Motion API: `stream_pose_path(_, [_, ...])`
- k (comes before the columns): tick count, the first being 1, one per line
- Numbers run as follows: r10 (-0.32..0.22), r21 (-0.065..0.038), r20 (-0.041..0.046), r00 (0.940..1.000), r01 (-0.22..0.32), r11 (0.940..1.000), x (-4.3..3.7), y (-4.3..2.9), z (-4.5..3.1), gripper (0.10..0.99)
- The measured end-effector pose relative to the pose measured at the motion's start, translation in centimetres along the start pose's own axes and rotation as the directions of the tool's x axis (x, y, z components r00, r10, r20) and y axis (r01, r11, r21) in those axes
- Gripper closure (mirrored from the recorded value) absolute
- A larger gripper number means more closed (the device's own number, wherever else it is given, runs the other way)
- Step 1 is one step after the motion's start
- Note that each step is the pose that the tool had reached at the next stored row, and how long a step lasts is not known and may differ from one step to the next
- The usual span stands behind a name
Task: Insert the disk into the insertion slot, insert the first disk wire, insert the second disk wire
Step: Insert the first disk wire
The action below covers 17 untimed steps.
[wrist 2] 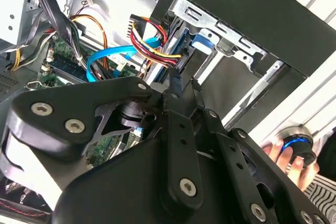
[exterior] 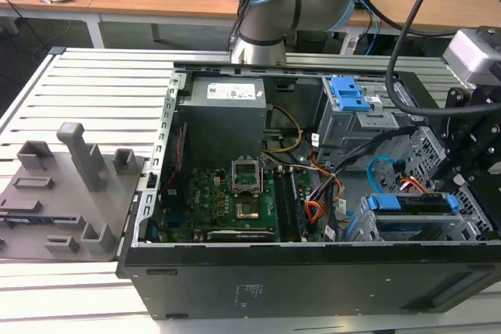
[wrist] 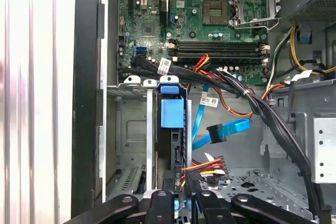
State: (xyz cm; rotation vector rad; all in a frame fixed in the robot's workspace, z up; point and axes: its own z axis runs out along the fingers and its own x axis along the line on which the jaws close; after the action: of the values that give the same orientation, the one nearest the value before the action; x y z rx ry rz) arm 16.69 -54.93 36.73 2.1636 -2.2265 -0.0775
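Disk (wrist: 172, 113) stands on edge inside the insertion slot (wrist: 131, 124), its bright blue carrier tab facing the first wrist view; in the exterior view the slot sits in the corner of the open computer case (exterior: 274, 279) toward the exterior view's right. My gripper (wrist 2: 182, 83) hangs right over one end of the disk; its black fingers (wrist 2: 176, 114) are drawn in narrow and pinch the black connector of the first disk wire (wrist 2: 152, 40), whose red, yellow and orange strands bend away into the case; the connector is at the disk's edge, but whether it is fully seated I cannot tell. The second disk wire (wrist: 233, 126) loops light blue just beside the disk; its dark plug lies free in the open bay, apart from the disk and not seated in it. A thick black cable bundle (wrist: 273, 119) runs past the slot; the taller grey cage with blue latches (exterior: 348, 95) stands behind the slot in the exterior view. The green motherboard (exterior: 227, 193) covers the case floor to the exterior view's left of the slot, with the grey power supply (exterior: 223, 107) behind it. The case rests on a slatted aluminium table (exterior: 102, 91); a grey fixture tray (exterior: 47, 201) lies beside the case at the exterior view's left. In the second wrist view a person's hand (wrist 2: 283, 156) shows outside the case wall, holding a round black knob with a blue ring (wrist 2: 296, 144).
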Motion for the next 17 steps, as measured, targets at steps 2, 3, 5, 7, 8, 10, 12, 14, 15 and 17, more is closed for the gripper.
stream_pose_path(2, [0.000, 0.000, -0.0002, 1.0000, 0.000, 1.0000, 0.00, 0.00, -0.03, 0.851])
stream_pose_path(3, [0.000, 0.000, -0.0001, 1.0000, 0.000, 1.0000, 0.00, 0.00, -0.03, 0.851])
stream_pose_path(5, [0.000, 0.000, -0.0002, 1.0000, 0.000, 1.0000, 0.00, 0.00, -0.04, 0.867])
stream_pose_path(7, [0.000, 0.000, -0.0002, 1.0000, 0.000, 1.0000, 0.00, 0.00, -0.05, 0.980])
stream_pose_path(8, [0.000, 0.000, -0.0002, 1.0000, 0.000, 1.0000, 0.00, 0.00, -0.06, 0.980])
stream_pose_path(10, [0.000, 0.000, -0.0001, 1.0000, 0.000, 1.0000, 0.00, 0.01, -0.06, 0.980])
stream_pose_path(12, [0.000, 0.000, -0.0003, 1.0000, 0.000, 1.0000, 0.00, 0.00, -0.08, 0.980])
stream_pose_path(14, [0.000, 0.000, -0.0004, 1.0000, 0.000, 1.0000, 0.00, 0.02, -0.07, 0.980])
stream_pose_path(15, [0.000, 0.000, -0.0003, 1.0000, 0.000, 1.0000, 0.00, 0.02, 0.05, 0.980])
stream_pose_path(17, [0.000, 0.000, -0.0004, 1.0000, 0.000, 1.0000, 0.01, 0.04, 0.51, 0.980])
